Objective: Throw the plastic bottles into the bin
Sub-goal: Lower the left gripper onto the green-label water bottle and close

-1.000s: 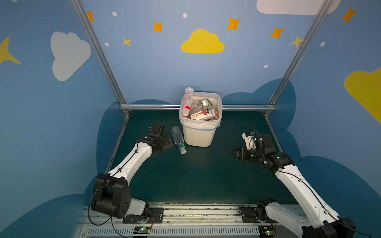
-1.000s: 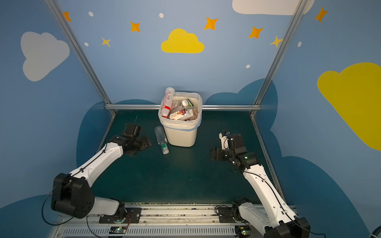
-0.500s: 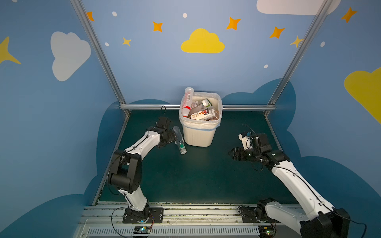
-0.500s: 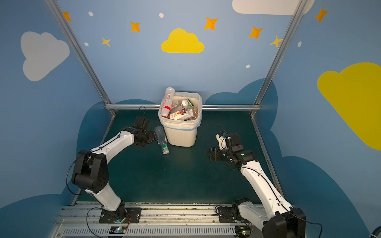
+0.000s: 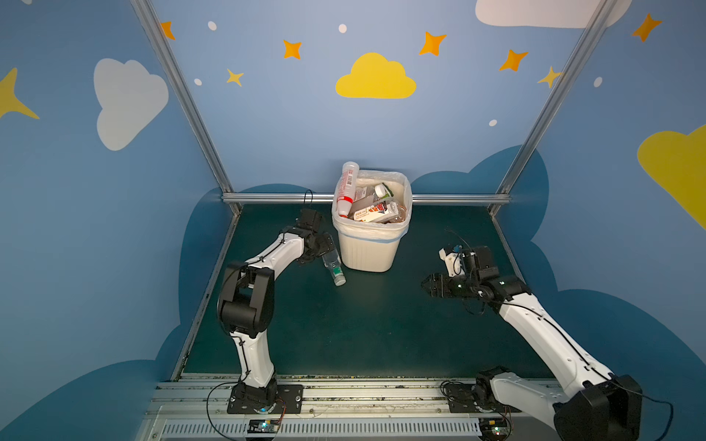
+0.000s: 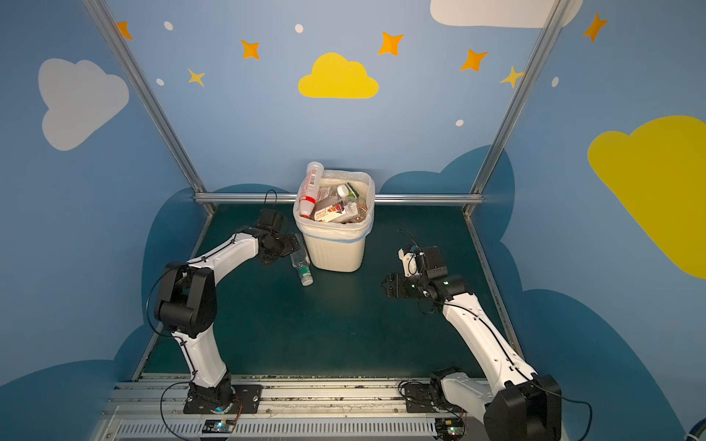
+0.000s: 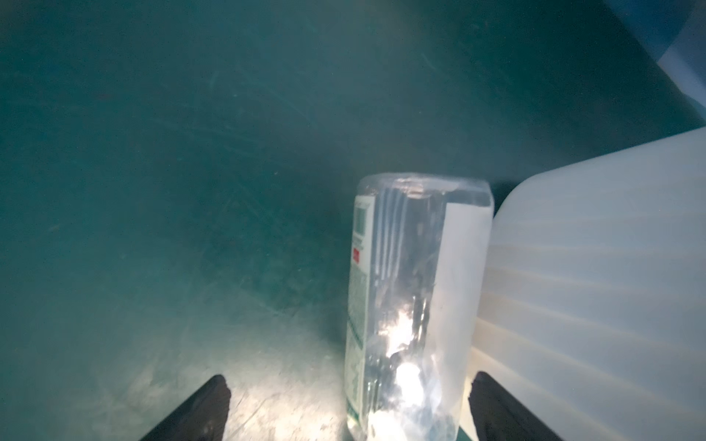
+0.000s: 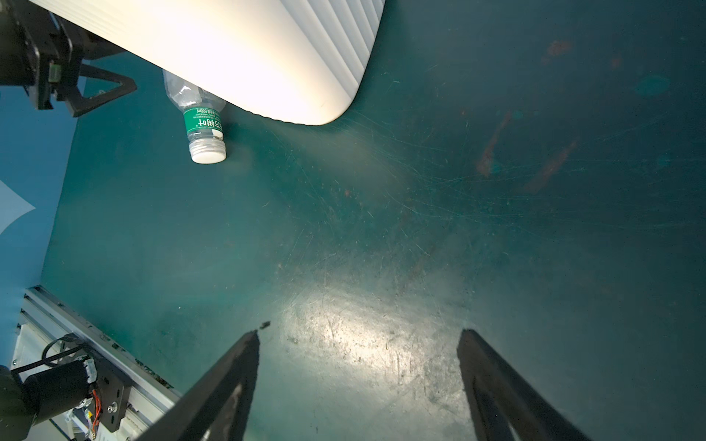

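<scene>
bin (image 5: 368,252): cream-white, ribbed and tapered, upright at the back middle of the green mat (image 5: 382,324); a white liner (image 5: 366,229) is folded over its rim, and I see it full to the top.
floor bottle (image 5: 333,265): clear, green label, white cap; on its side on the mat against the bin's left wall, cap end toward me.
rim bottle (image 5: 347,189): whitish with a red band, neck down in the bin's left back corner, base above the rim.
heap (image 5: 376,212): bottles lying crosswise inside, orange-red labels, one white cap; I cannot count them.
</scene>
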`<act>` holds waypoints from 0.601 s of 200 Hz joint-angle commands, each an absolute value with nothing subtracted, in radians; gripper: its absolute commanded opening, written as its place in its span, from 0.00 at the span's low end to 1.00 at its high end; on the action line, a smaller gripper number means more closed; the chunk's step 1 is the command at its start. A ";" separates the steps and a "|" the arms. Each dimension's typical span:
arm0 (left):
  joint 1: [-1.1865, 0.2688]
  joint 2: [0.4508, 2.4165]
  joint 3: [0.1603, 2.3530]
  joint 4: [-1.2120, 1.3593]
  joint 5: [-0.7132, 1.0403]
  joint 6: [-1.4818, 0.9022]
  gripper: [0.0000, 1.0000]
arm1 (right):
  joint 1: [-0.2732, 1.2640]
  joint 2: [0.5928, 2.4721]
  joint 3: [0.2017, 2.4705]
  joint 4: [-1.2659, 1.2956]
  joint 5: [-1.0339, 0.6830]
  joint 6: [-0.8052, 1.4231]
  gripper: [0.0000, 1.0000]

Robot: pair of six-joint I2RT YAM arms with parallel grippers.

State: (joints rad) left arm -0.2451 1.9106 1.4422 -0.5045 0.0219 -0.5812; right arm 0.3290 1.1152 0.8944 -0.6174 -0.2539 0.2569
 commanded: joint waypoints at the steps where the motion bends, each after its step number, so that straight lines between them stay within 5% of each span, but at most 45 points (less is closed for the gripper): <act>1: -0.254 1.939 1.486 -0.513 0.036 -0.577 0.99 | 0.331 1.117 0.904 -0.610 -0.255 0.250 0.83; 120: -0.278 2.061 1.599 -0.559 0.026 -0.557 0.99 | 0.326 1.133 0.907 -0.605 -0.231 0.237 0.83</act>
